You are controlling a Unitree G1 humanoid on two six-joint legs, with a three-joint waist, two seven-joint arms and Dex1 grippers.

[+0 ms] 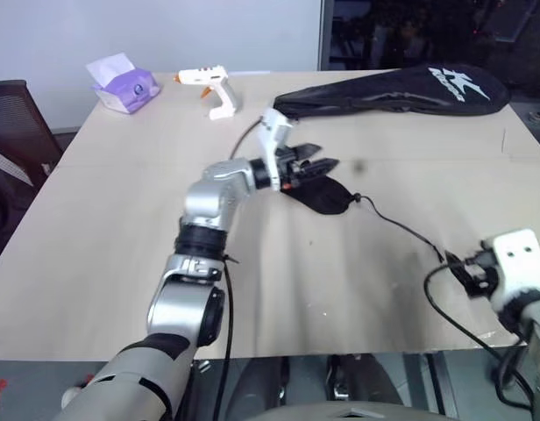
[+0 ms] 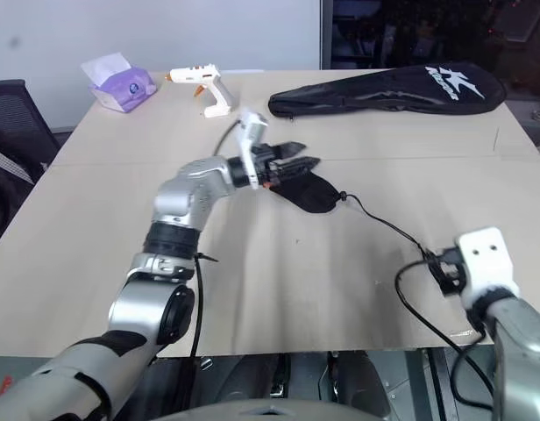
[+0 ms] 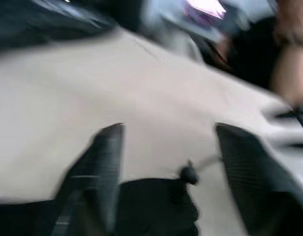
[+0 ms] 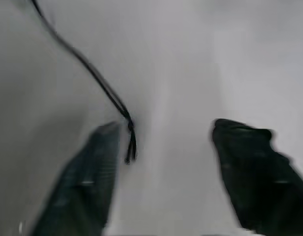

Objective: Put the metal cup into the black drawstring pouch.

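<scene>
Black soft fabric drawstring pouch lies on the tan bench, long axis slanting toward my right, cord trailing that way. My left gripper hovers spread over it; my right gripper, spread too, could snag the cord.

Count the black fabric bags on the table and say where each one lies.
2. The black drawstring pouch lies mid-table just beyond the left gripper, its cord trailing toward the right gripper. The long racket cover lies along the far right edge. None seems hidden.
</scene>
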